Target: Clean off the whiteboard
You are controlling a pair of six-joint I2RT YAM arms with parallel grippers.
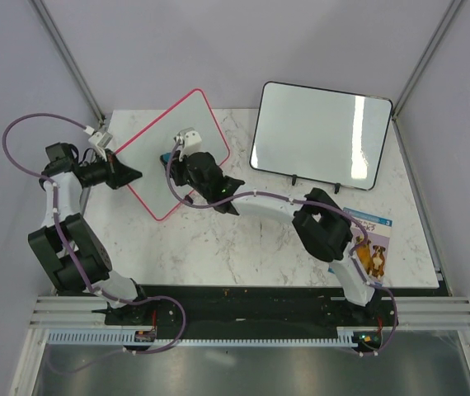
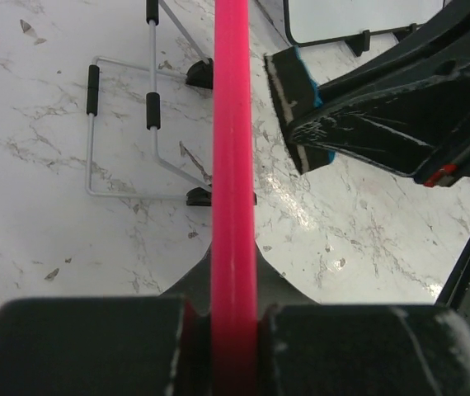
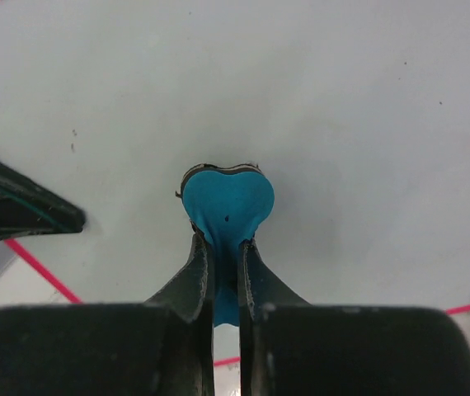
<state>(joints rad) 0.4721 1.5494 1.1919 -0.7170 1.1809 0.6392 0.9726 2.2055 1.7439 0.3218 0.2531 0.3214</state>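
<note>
The whiteboard (image 1: pixel 148 165), white with a thin pink frame, is held tilted above the table at the back left. My left gripper (image 1: pixel 129 175) is shut on its left edge; in the left wrist view the pink frame (image 2: pixel 233 148) runs up from between the jaws (image 2: pixel 233 330). My right gripper (image 1: pixel 176 158) is shut on a blue eraser (image 3: pixel 227 202) held just off the board's face (image 3: pixel 342 124). The eraser (image 2: pixel 289 103) also shows in the left wrist view, beside the frame. No writing shows on the visible part of the board.
A larger black-framed whiteboard (image 1: pixel 321 136) stands on black feet at the back right. A card with a dog picture (image 1: pixel 371 243) lies at the right front. A wire stand (image 2: pixel 148 107) lies on the marble table (image 1: pixel 218 247) below the held board.
</note>
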